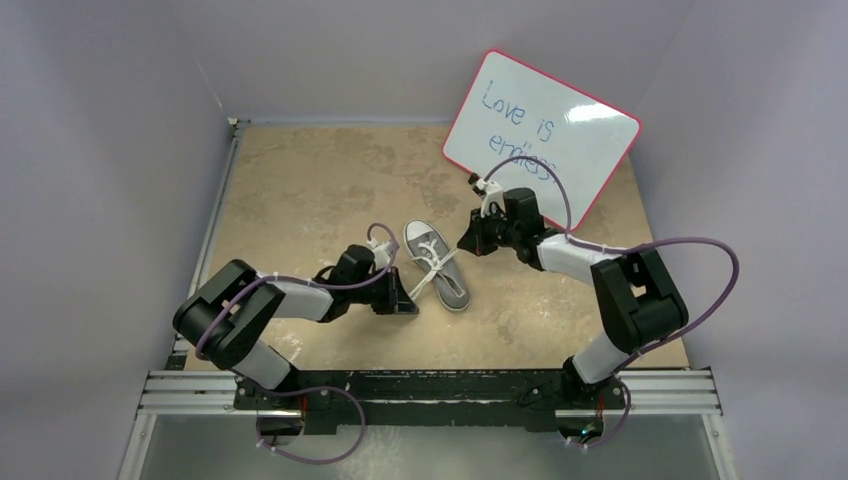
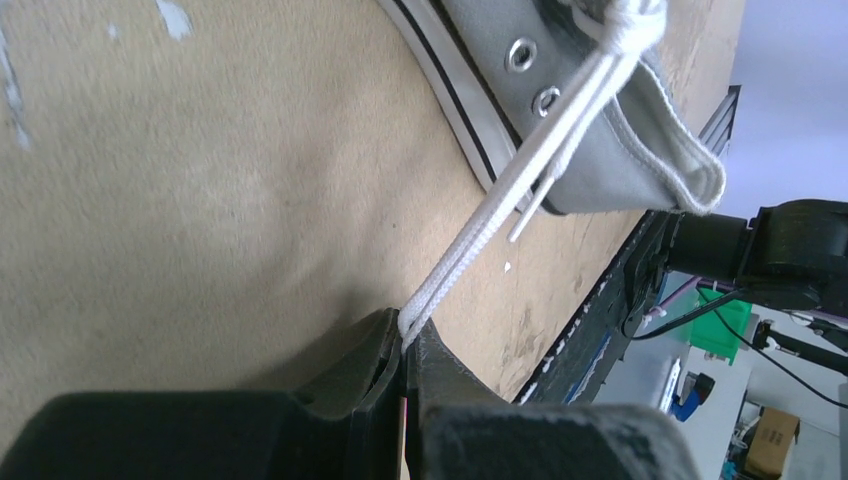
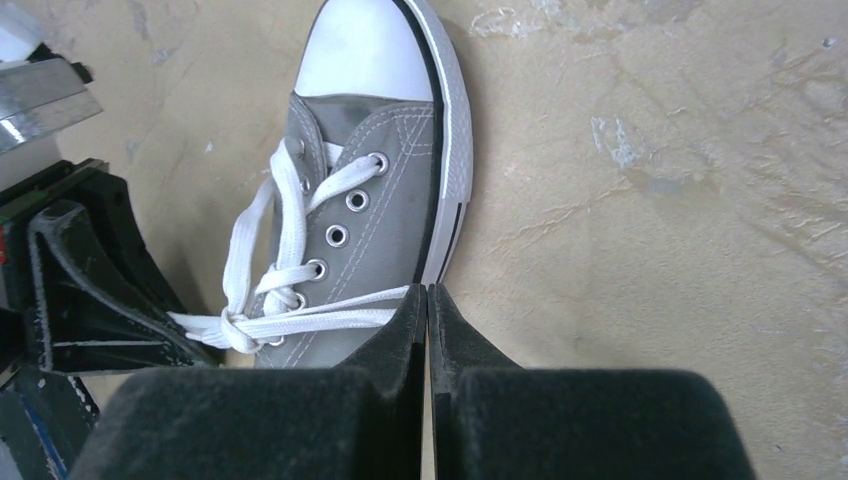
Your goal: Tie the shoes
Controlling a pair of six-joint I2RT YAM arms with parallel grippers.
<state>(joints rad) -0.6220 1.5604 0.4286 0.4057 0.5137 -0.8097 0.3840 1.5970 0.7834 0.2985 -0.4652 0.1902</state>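
The grey canvas sneaker [image 1: 440, 270] lies on the tan table, white toe cap pointing away from the arms. It also shows in the right wrist view [image 3: 390, 200] and the left wrist view [image 2: 600, 150]. Its white laces meet in a knot [image 3: 238, 330] over the upper eyelets. My left gripper [image 1: 408, 300] sits at the shoe's left near the heel, shut on a doubled lace strand [image 2: 470, 250] pulled taut from the knot. My right gripper [image 1: 468, 242] sits at the shoe's right, shut [image 3: 427, 292], with a lace loop [image 3: 330, 318] running from the knot into its fingertips.
A white board with a pink edge [image 1: 540, 130] leans at the back right, just behind the right arm. Grey walls close in the table on the left, back and right. The metal rail [image 1: 430, 385] with the arm bases runs along the near edge.
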